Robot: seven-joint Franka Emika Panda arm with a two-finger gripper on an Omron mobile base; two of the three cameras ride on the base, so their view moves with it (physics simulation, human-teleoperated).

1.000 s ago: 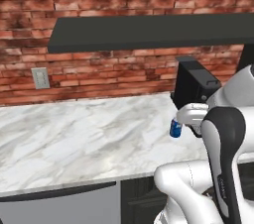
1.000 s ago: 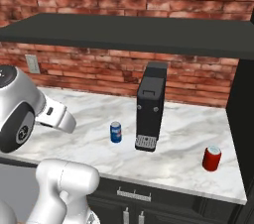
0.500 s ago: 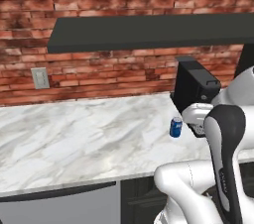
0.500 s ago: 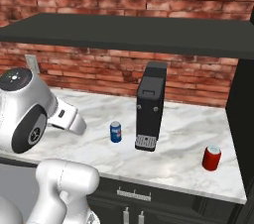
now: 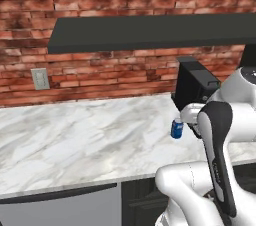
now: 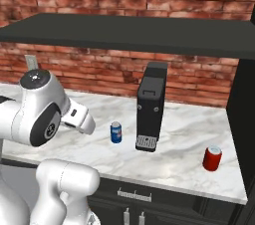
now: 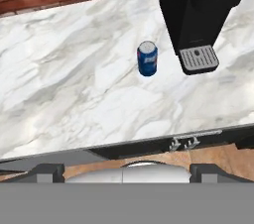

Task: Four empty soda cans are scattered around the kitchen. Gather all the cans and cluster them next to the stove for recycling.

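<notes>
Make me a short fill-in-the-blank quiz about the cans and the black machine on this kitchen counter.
1. The can nearest the black coffee machine is coloured ____.
2. The red can stands on the white ____ counter.
3. In the right base view, the blue can stands to the ____ of the coffee machine.
4. The wall behind the counter is made of red ____.

Missing words: blue; marble; left; brick

Two soda cans: one blue can (image 6: 116, 132), one red can (image 6: 212, 158).
</notes>
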